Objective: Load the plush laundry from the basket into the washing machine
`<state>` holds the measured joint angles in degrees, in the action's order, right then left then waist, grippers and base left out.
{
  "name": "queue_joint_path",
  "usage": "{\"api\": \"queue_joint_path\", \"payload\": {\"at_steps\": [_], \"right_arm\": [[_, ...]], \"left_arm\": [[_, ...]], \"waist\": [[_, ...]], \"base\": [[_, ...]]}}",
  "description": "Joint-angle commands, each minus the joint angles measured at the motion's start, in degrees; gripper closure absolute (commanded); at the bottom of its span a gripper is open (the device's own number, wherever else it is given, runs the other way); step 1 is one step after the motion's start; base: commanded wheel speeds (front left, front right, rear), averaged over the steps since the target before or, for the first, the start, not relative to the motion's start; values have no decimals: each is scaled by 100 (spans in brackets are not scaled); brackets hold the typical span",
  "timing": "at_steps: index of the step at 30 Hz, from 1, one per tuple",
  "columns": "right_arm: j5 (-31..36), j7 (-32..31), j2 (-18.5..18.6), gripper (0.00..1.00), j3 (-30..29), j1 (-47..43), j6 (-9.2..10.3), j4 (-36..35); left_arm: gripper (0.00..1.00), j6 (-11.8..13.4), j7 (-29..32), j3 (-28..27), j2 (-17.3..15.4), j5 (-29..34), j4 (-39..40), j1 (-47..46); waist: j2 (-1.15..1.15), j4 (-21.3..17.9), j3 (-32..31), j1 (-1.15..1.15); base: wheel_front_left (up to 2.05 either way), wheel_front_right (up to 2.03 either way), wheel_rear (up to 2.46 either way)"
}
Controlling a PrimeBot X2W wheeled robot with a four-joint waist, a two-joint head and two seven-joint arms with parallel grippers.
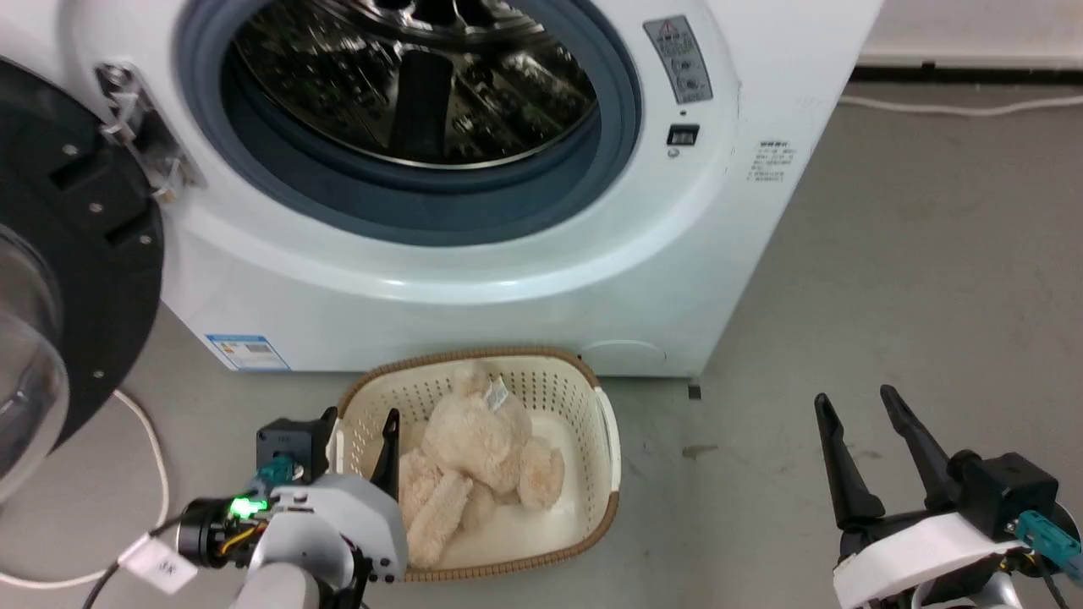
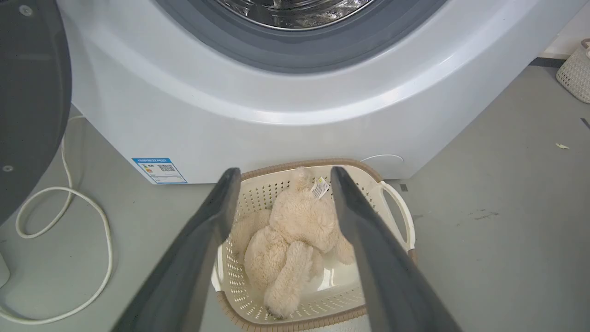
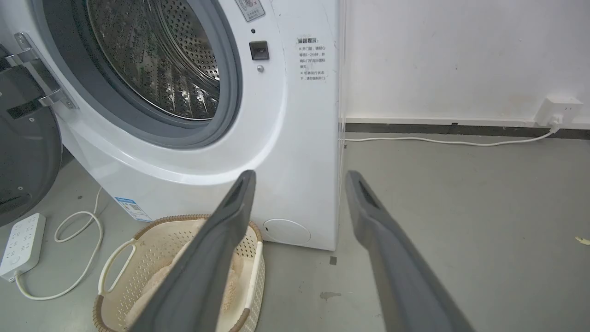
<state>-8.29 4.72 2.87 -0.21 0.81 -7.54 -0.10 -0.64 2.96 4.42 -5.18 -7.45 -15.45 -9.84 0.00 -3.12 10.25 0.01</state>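
In perforated basket (image 1: 554,385), lumpy plush laundry (image 1: 478,444)

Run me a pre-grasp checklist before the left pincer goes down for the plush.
1. The washing machine has its door swung open: ok.
2. The drum mouth is unobstructed: ok.
3. The plush laundry lies uncovered in the basket: ok.
4. The left pincer is open and lined up over the plush: ok.
5. The right pincer is open, holding nothing, off to the side: ok.
6. Plush free of snags on the basket's holes: cannot tell.
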Motion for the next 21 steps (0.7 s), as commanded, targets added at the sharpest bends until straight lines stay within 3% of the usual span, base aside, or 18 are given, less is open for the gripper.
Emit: {"api": "queue_joint_path", "payload": {"at_steps": [1, 21], "right_arm": [[-104, 62, 0, 0, -12, 115, 2, -44], [-587, 304, 0, 0, -36, 267, 3, -275]], "left_arm": [[0, 20, 70, 40, -69, -81, -160, -191], [0, -18, 1115, 656, -330, -174, -1460, -1324]], "waist": [[0, -57, 175, -1], [0, -387, 1295, -1]], "base": [[0, 0, 0], [0, 0, 0]]}}
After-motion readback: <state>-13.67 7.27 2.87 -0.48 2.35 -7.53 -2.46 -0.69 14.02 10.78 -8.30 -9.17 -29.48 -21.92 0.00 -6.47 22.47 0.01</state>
